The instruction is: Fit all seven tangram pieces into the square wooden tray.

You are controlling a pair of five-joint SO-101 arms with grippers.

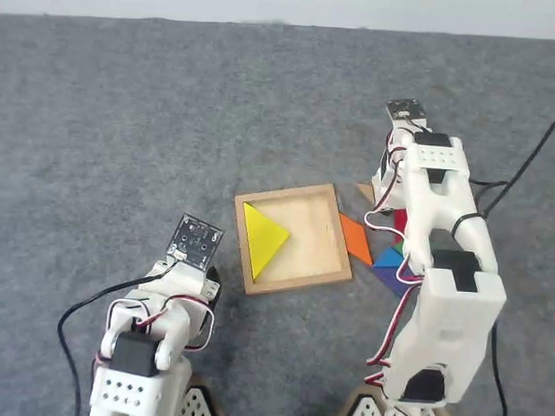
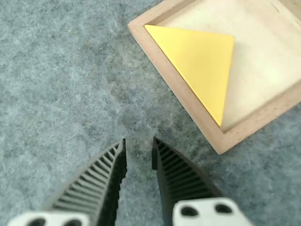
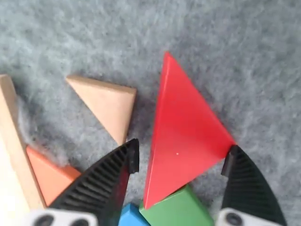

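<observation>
The square wooden tray (image 1: pixel 342 252) lies mid-table with a yellow triangle (image 1: pixel 261 237) in its left half; the left wrist view shows the tray (image 2: pixel 197 123) and the yellow triangle (image 2: pixel 200 61) too. My left gripper (image 2: pixel 138 149) hovers over bare carpet just short of the tray's corner, its fingers a narrow gap apart and holding nothing. My right gripper (image 3: pixel 182 155) is open wide, one finger on each side of a red triangle (image 3: pixel 181 141). That triangle's lower corner rests on a green piece (image 3: pixel 181 207). A tan triangle (image 3: pixel 108 103), an orange piece (image 3: pixel 49 176) and a blue piece (image 3: pixel 129 216) lie beside them.
Right of the tray the loose pieces cluster under the right arm (image 1: pixel 445 271): orange (image 1: pixel 354 237), blue (image 1: pixel 388 258), purple (image 1: pixel 396 279), red (image 1: pixel 400 219), tan (image 1: pixel 365 191). The left arm (image 1: pixel 147 345) stands at the front left. Grey carpet covers the table.
</observation>
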